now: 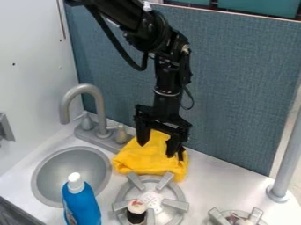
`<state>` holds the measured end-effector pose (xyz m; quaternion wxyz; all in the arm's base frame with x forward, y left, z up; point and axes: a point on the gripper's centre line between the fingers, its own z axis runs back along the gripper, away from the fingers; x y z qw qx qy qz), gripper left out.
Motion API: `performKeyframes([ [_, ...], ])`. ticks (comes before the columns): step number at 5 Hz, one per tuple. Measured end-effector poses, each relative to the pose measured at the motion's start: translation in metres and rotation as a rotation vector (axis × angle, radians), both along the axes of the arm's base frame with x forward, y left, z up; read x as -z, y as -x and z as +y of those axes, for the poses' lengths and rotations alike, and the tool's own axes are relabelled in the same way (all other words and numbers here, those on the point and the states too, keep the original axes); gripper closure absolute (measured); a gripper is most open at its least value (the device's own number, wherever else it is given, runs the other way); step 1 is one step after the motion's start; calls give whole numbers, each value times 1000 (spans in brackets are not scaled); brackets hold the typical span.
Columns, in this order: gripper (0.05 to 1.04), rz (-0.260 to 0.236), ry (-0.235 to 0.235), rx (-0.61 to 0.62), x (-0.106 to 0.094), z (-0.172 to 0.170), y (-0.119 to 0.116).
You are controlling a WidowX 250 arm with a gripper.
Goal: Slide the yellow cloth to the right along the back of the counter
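Just behind a burner (152,200), yellow cloth (143,160) between wide-apart fingers (143,134).

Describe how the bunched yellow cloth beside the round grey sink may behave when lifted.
The cloth will probably sag, since its folds look soft and rounded. It seems unlikely to roll, because it rests broadly on the white counter.

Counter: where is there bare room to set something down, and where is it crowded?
Widest: between yellow cloth, blue partition, grey post, left burner, right burner. Narrower: between sink and white wall. Crowded: around the cloth, with end effector, faucet and left burner close.
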<state>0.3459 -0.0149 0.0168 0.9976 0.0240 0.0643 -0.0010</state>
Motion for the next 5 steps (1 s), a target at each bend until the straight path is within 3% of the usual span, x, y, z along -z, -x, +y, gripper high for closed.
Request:
performKeyframes([
  [1,83,43,-3,2,14,0,5],
  [3,83,-24,-17,-61,40,38,-20],
  [5,83,-49,-57,-79,71,68,-35],
])
